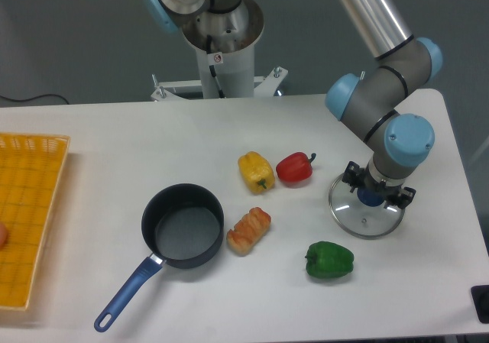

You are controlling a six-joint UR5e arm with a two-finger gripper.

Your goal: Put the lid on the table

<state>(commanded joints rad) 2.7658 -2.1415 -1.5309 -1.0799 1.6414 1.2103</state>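
Observation:
The lid (365, 219), clear glass with a metal rim and a dark blue knob (370, 199), lies flat at the right side of the white table (114, 140). I cannot tell whether it touches the tabletop. My gripper (377, 192) points straight down over the lid's centre, its fingers on either side of the knob and wide open. The wrist hides the back part of the lid.
A green pepper (329, 259) lies just in front of the lid. A red pepper (294, 167) and a yellow pepper (256, 171) are to its left, then a bread roll (249, 230) and a dark blue saucepan (182, 226). A yellow tray (27, 213) is at the far left.

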